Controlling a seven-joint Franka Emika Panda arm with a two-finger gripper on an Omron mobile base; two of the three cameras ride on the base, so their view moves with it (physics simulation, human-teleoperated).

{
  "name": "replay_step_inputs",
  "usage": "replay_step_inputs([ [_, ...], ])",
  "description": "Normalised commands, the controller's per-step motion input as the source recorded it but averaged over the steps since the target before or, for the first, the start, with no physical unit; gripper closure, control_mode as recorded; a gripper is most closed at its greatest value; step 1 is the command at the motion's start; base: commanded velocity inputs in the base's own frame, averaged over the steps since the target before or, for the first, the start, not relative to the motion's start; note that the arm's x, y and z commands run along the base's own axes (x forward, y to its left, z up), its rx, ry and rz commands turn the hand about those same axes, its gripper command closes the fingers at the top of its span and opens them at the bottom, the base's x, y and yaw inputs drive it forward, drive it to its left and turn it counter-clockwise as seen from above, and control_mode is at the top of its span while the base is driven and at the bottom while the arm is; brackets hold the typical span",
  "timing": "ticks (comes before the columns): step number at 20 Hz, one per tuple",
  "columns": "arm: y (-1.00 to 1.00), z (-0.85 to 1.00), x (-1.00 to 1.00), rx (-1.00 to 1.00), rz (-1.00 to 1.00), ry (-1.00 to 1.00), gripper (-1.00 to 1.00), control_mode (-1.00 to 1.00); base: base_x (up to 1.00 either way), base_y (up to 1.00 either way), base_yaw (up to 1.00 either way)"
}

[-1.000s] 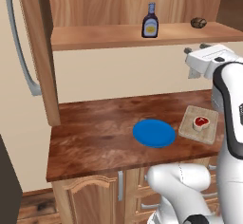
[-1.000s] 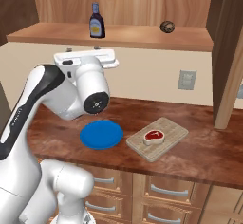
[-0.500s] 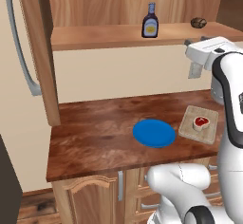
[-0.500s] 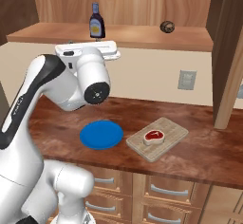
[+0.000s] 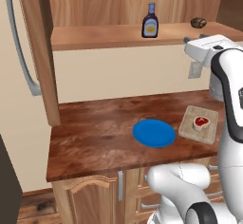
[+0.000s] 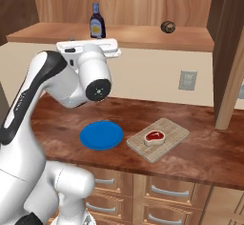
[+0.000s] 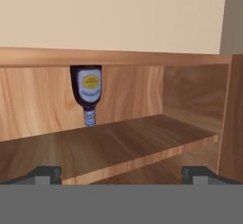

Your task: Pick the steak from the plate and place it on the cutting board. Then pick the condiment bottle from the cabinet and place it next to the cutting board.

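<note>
Hand view: claw (image 7: 121,173) spread wide, empty, facing condiment bottle (image 7: 88,92)

I see that my arm is now higher than a second ago, its gripper (image 7: 121,173) raised a little further, to about the level of the cabinet (image 5: 123,35) shelf.

this is looking like a home kitchen: a dark reddish-brown countertop (image 5: 104,137) is running over arched-door cabinets with drawers (image 6: 162,195), a wood-grain wall cabinet (image 5: 128,33) is hanging above, a refrigerator (image 5: 19,66) is standing at the left, and a wall outlet (image 6: 188,80) is sitting on the cream backsplash.
</note>
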Motion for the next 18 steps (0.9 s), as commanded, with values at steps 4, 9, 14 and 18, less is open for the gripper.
replay_step_inputs([
  [4,0.1,0.08,0.02,0.04,0.0,0.02,-1.0,-1.0,0.0,0.0,0.0],
  [9,0.12,0.07,0.04,0.03,0.0,0.01,-1.0,-1.0,0.0,0.0,0.0],
  [14,0.12,0.09,0.12,0.0,-0.01,0.04,-1.0,-1.0,0.0,0.0,0.0],
  [18,0.07,0.17,0.14,0.0,-0.02,0.07,-1.0,-1.0,0.0,0.0,0.0],
])
